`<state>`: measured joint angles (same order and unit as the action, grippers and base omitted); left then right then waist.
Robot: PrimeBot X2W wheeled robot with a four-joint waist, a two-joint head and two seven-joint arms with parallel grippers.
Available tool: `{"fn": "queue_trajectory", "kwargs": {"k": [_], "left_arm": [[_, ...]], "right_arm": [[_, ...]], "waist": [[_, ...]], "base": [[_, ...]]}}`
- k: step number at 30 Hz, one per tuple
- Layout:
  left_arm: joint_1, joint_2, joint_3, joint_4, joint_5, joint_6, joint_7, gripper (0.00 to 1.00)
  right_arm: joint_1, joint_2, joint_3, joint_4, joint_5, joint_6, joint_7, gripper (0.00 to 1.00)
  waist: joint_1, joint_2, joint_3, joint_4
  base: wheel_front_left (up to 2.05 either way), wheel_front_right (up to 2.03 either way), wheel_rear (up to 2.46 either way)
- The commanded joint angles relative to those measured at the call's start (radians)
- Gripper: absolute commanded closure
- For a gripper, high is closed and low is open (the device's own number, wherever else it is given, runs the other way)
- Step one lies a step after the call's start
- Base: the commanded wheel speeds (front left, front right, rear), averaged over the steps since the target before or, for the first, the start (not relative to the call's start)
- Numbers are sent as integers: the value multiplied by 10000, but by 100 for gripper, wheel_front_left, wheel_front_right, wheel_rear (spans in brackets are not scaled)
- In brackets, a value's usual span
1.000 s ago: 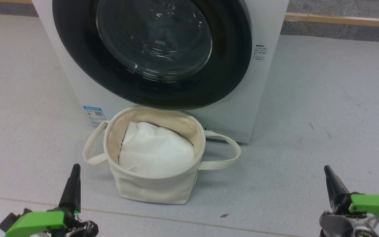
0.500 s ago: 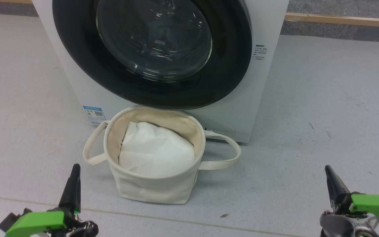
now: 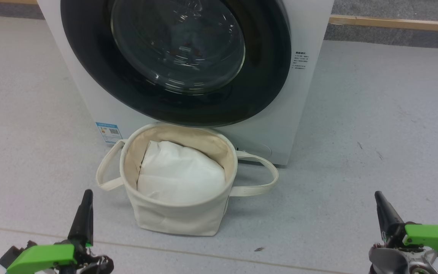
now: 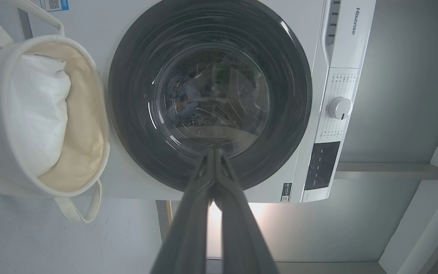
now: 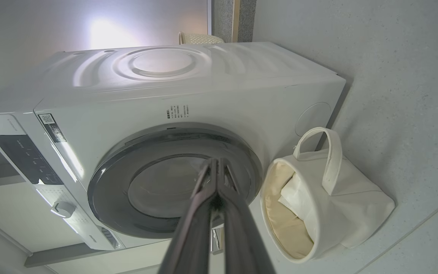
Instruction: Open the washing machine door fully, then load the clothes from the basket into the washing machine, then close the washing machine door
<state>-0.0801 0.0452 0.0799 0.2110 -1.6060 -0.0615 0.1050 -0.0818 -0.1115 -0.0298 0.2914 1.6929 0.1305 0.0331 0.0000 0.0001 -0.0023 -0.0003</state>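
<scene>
A grey speckled floor (image 3: 375,114) carries the white washing machine (image 3: 310,95). The washing machine door (image 3: 272,76) lies shut against its front, and the clothes (image 4: 183,97) show dimly as blue fabric behind the glass. Just below the door stands the basket (image 3: 181,217), holding white padding (image 3: 181,177). Nearer the camera, the left gripper (image 3: 86,196) and right gripper (image 3: 379,199) flank the basket, each with fingers pressed together and empty.

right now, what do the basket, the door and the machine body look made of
Basket: cream woven cloth, likely canvas, matte; its wall creases and slumps.
Door: glossy black rim, probably plastic, around a clear bulging window, likely glass; both throw reflections.
Machine body: smooth white, slight sheen; painted metal or plastic, cannot tell.
</scene>
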Motion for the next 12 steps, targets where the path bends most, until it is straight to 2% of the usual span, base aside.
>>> {"fn": "queue_trajectory", "kwargs": {"k": [1,12], "left_arm": [[-239,58,351,-409,-27,24,67,100],[-239,57,351,-410,-26,24,67,100]], "right_arm": [[-401,-214,233,-404,102,2,-48,100],[-396,-298,344,-421,199,2,-136,100]], "waist": [[0,-1,0,0],[0,-1,0,0]], "base": [[0,0,0],[0,0,0]]}}
